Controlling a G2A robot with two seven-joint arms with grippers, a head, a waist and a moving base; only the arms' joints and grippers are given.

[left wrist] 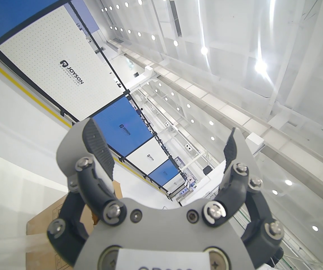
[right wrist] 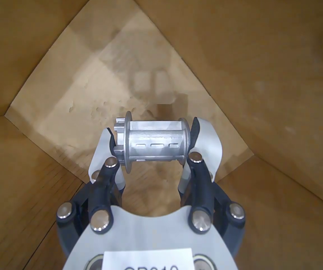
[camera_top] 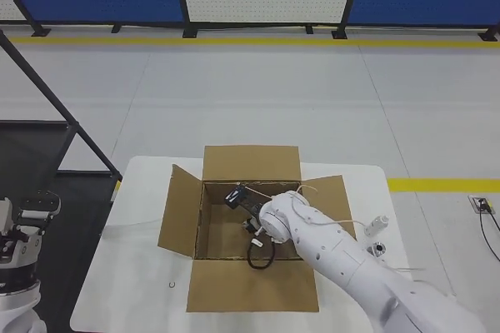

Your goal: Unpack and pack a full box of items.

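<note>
An open cardboard box (camera_top: 252, 285) stands on the white table (camera_top: 133, 258), its four flaps folded outward. My right arm (camera_top: 317, 241) reaches down into the box's middle. Inside, my right gripper (right wrist: 153, 139) is shut on a silver metal cylinder (right wrist: 155, 143) with flanges at both ends, one finger on each end, close over the brown floor of the box. My left arm (camera_top: 12, 237) is off the table's left side. My left gripper (left wrist: 164, 147) is open, holds nothing, and points up at the ceiling.
Two small metal parts (camera_top: 379, 222) (camera_top: 377, 248) lie on the table right of the box. A small ring (camera_top: 172, 285) lies left of the box's near flap. A black frame (camera_top: 58, 125) stands beyond the table's left edge.
</note>
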